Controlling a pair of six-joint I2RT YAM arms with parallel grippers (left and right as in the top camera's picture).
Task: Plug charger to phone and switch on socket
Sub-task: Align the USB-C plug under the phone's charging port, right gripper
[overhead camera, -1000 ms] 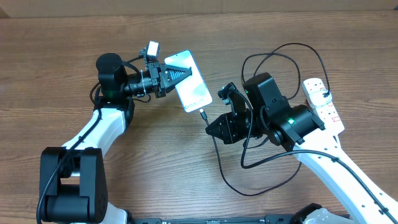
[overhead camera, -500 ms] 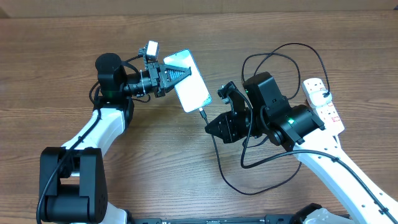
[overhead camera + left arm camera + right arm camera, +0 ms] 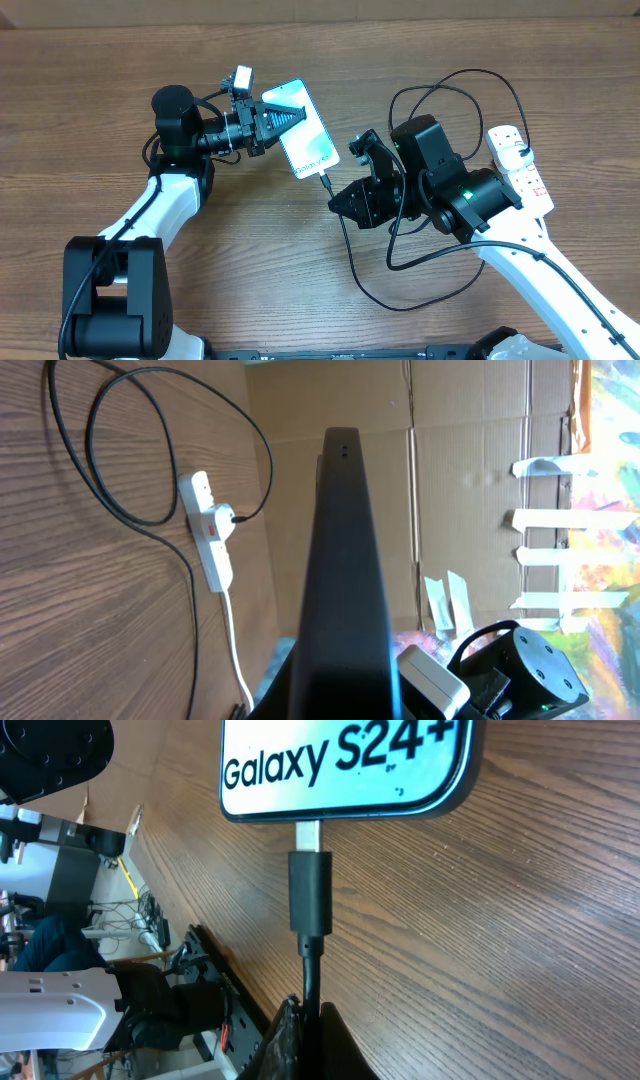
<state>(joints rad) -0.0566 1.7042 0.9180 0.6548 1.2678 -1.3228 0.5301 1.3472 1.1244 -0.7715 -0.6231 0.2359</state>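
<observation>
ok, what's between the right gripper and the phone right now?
Only the charger connector: right gripper pinches its cable, metal tip meets the phone edge. Clearest in the right wrist view.

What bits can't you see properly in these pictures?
- Power strip switches: too small in the overhead and left wrist views to tell on or off.
- Phone screen, left wrist view: seen edge-on, so only its dark side shows.
- Charger tip, right wrist view: some metal shows, but how deep it goes is hidden inside the phone.
- Right end effector, right wrist view: mostly cut off by the bottom edge.
</observation>
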